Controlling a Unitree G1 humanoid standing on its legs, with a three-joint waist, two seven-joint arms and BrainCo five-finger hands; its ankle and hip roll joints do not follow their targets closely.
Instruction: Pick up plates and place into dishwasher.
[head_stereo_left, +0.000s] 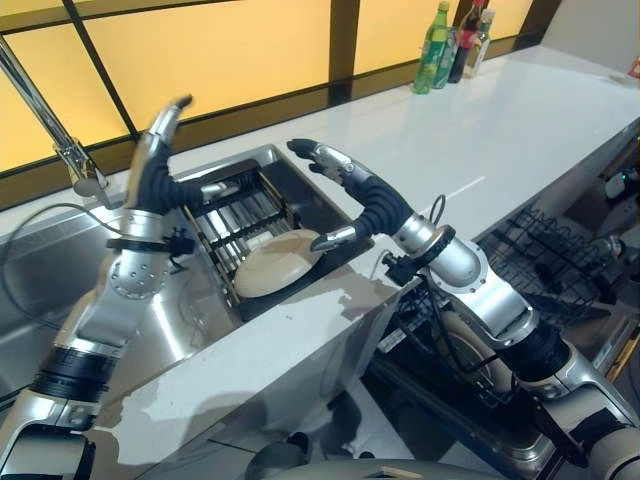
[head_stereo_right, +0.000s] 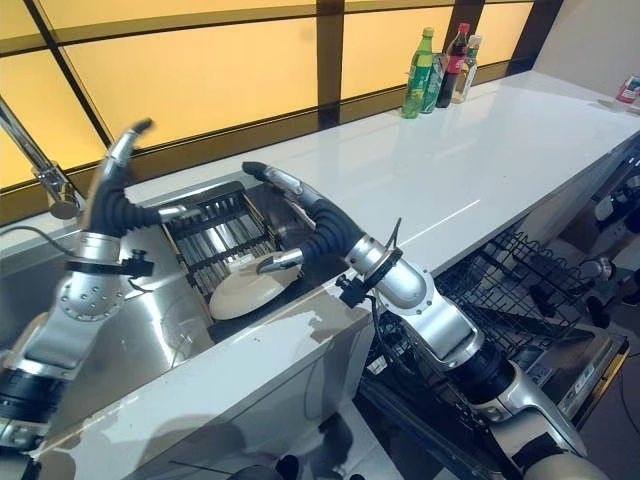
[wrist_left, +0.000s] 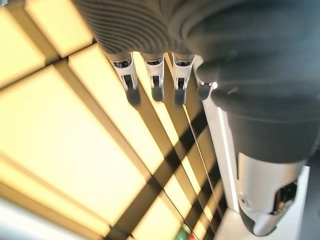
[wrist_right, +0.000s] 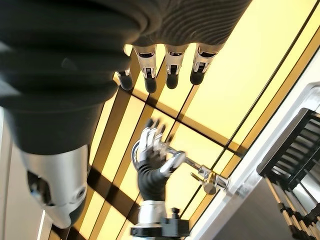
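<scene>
A cream plate (head_stereo_left: 272, 264) lies tilted in the black dish rack (head_stereo_left: 235, 215) inside the steel sink (head_stereo_left: 40, 290). My right hand (head_stereo_left: 360, 190) hovers open over the rack's right side, fingers stretched toward the window. Its thumb points down close to the plate's right rim; I cannot tell if it touches. My left hand (head_stereo_left: 152, 180) is raised open beside the rack's left edge, fingers pointing up, holding nothing. In the right wrist view the right hand's fingers (wrist_right: 172, 67) are straight, and the left hand (wrist_right: 150, 165) shows past them. The left hand's fingers (wrist_left: 156, 82) are straight in the left wrist view.
A faucet (head_stereo_left: 70, 150) stands at the sink's far left. A white countertop (head_stereo_left: 500, 130) runs to the right, with bottles (head_stereo_left: 450, 45) at its far end. The dishwasher's black wire rack (head_stereo_left: 550, 255) is pulled out low on the right, below the counter edge.
</scene>
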